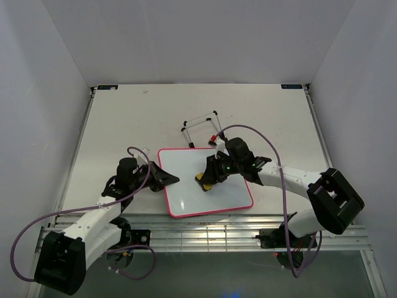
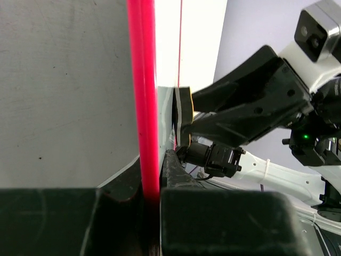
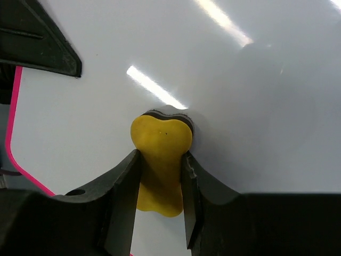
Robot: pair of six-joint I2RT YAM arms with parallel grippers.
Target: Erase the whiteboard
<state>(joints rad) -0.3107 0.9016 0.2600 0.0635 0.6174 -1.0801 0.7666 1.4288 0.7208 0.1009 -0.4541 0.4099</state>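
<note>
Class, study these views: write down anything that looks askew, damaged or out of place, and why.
The glossy white pink-framed whiteboard sits skewed to the edges of the table, off the thin wire stand behind it. Nothing looks spilled or damaged.

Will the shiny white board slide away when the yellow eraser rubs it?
Probably not: the left tool pinches the pink-framed glossy white board at its edge, so it should stay put. It looks stiff and slick, so the small yellow bone-shaped eraser in the right tool likely glides easily.
</note>
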